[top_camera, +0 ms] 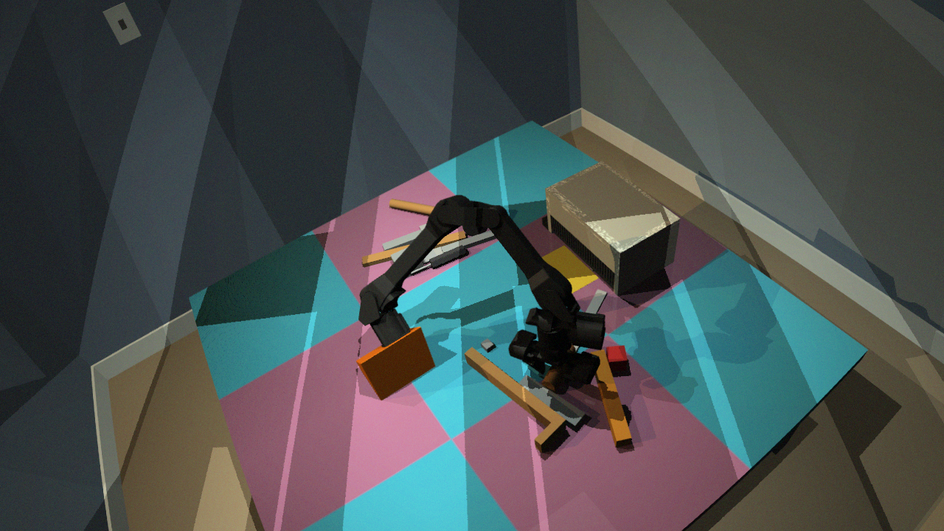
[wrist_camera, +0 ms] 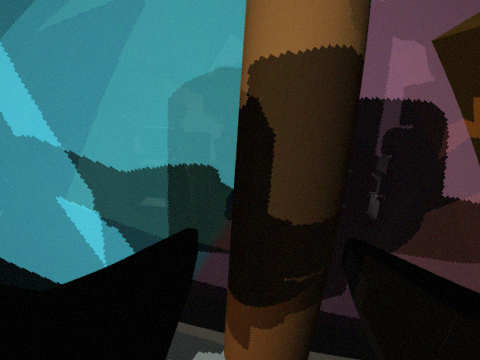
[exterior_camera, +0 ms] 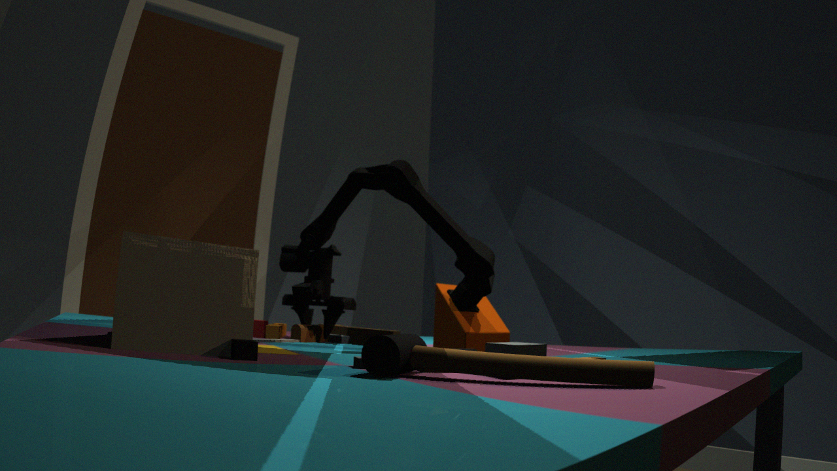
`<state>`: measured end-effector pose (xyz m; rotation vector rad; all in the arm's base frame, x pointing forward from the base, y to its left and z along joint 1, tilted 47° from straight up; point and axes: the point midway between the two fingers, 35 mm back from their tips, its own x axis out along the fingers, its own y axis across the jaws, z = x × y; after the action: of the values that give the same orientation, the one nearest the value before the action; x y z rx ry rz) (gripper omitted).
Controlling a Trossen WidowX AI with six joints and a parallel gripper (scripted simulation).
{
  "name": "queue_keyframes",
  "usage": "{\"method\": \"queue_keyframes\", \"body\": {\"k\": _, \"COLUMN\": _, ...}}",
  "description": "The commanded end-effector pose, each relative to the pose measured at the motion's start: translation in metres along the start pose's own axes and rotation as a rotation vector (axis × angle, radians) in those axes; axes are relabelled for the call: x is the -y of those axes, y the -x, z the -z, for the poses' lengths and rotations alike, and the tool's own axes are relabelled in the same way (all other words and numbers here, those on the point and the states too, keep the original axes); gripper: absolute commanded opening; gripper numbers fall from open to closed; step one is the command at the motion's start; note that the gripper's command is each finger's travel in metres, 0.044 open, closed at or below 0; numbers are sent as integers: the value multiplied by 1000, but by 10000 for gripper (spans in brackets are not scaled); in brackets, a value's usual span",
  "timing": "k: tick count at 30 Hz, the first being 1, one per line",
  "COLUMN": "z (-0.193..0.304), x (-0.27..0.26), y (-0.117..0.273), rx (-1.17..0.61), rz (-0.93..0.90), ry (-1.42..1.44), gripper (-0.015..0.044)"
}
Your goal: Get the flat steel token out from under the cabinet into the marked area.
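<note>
Item: one pincer (top_camera: 558, 373) (exterior_camera: 318, 334) (wrist_camera: 271, 246), pointing down over the surface (top_camera: 343, 422) (exterior_camera: 175, 403) (wrist_camera: 125, 100). I read it as partly open — its fingers stand apart with a gap on either side of a round wooden handle (top_camera: 555, 378) (wrist_camera: 295, 150), and it has hold of nothing.

Item: the handle, lying between the fingers in my wrist view, with a pale grey piece (wrist_camera: 197, 342) showing at its lower end. In the top view, a pale strip (top_camera: 597, 302) reaches out from beneath the wrist towards the marked area.

Item: one cabinet (top_camera: 594, 224) (exterior_camera: 184, 292), boxy and beige, dark vent slots along its lower front. The steel token: I cannot make it out in any view, so I cannot confirm its place.

Item: one marked area (top_camera: 560, 264) (exterior_camera: 278, 349), yellow, in front of the vents; the visible part shows no token.

Item: one red block (top_camera: 616, 356), near the upper end of a straight wooden bar (top_camera: 613, 409).

Item: one L-shaped wooden piece (top_camera: 508, 385), beside a grey bar (top_camera: 574, 411); a small grey block (top_camera: 487, 344) sits near its far end.

Item: one mallet (top_camera: 408, 206) (exterior_camera: 532, 364), dark head, wooden handle, lying on its side — a mixed group of wooden and grey bars (top_camera: 379, 256) lies near it.

Item: one black arm (top_camera: 412, 254) (exterior_camera: 433, 216), arched high from an orange base (top_camera: 396, 369) (exterior_camera: 441, 328).
</note>
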<state>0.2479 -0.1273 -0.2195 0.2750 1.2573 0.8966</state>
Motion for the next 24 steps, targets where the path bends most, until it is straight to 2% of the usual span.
{"method": "queue_keyframes", "body": {"k": 1, "z": 0, "x": 0, "y": 0, "rx": 0, "rz": 0, "ry": 0, "gripper": 244}}
{"method": "queue_keyframes", "body": {"k": 5, "z": 0, "x": 0, "y": 0, "rx": 0, "rz": 0, "ry": 0, "gripper": 139}}
{"method": "queue_keyframes", "body": {"k": 13, "z": 0, "x": 0, "y": 0, "rx": 0, "rz": 0, "ry": 0, "gripper": 85}}
{"method": "queue_keyframes", "body": {"k": 16, "z": 0, "x": 0, "y": 0, "rx": 0, "rz": 0, "ry": 0, "gripper": 6}}
{"method": "queue_keyframes", "body": {"k": 24, "z": -6, "x": 0, "y": 0, "rx": 0, "rz": 0, "ry": -1, "gripper": 0}}
